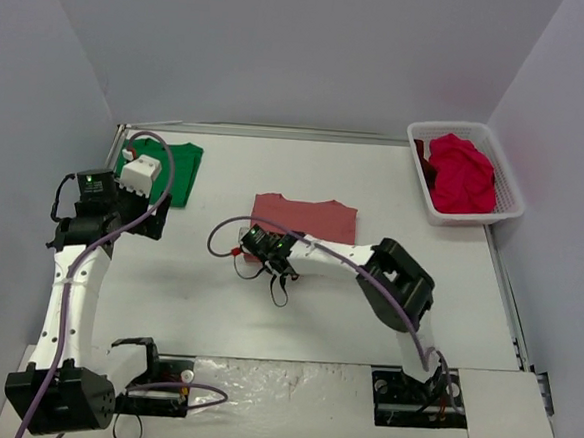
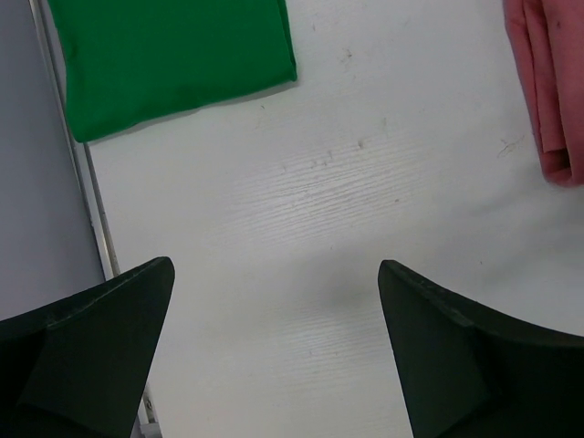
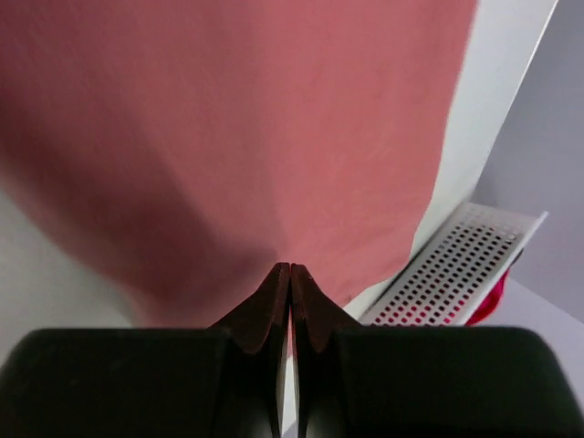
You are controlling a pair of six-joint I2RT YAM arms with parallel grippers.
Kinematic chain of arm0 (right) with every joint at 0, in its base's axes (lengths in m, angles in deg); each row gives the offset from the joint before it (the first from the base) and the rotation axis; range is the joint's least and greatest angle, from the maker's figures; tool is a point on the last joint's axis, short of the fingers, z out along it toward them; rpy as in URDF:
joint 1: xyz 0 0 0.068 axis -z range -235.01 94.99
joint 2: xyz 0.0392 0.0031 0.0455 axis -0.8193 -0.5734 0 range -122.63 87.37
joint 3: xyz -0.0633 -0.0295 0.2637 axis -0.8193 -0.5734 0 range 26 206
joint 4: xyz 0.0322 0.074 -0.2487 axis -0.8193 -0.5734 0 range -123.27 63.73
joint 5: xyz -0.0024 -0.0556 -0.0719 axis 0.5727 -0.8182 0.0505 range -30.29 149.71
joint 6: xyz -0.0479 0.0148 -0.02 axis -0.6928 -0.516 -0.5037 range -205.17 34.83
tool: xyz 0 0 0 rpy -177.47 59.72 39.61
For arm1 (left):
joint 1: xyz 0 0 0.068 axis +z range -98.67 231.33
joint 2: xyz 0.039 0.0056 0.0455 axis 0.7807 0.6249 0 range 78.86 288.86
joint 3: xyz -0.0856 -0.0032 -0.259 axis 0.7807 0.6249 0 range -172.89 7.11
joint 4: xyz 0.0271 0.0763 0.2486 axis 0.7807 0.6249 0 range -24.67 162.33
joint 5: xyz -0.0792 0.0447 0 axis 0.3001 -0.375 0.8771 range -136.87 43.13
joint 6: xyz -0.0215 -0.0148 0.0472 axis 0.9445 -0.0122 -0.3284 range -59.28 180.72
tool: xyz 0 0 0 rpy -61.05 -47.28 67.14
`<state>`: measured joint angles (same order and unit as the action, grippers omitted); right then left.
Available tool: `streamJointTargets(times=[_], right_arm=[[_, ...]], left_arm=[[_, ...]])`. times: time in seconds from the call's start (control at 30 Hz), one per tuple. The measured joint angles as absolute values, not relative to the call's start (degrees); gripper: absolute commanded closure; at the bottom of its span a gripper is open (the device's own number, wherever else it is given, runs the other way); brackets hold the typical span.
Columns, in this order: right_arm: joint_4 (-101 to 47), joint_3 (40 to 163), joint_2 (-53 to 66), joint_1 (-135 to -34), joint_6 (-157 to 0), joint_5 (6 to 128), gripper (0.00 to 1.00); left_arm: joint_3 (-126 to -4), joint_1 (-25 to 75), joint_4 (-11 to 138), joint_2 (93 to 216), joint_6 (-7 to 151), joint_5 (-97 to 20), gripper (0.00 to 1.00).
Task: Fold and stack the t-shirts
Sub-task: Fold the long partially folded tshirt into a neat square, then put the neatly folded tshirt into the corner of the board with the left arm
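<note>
Top external shows the dusty salmon-pink cotton t-shirt [image 1: 312,218] mid-table, white table [image 1: 216,304] open around it; right gripper [image 3: 290,270] moves over it, shut and empty. The left gripper [image 2: 276,274] is spread; bright green folded t-shirt [image 1: 182,166] far-left, partly behind that arm.

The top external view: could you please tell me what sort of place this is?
Probably a robotics lab cell, not a home: a white table boxed in by grey panels, left arm and right arm bolted to its near edge, and a green t-shirt, pink t-shirt and basket laid out.
</note>
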<state>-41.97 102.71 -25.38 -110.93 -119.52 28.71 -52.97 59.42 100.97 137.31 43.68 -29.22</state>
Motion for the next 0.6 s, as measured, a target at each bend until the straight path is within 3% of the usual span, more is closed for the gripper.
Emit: streamJointTargets(times=[0.2,0.6], right_arm=[[-35.96,102.69,-37.42,-114.14,-120.96,15.42,1.0],[-32.84,102.69,-40.42,-118.08,-121.68,6.17,1.0]], left_arm=[[-52.97,59.8,100.99,138.95,44.12,-28.06,0.06],[-52.97,60.04,100.99,136.68,44.32,-25.26,0.06]])
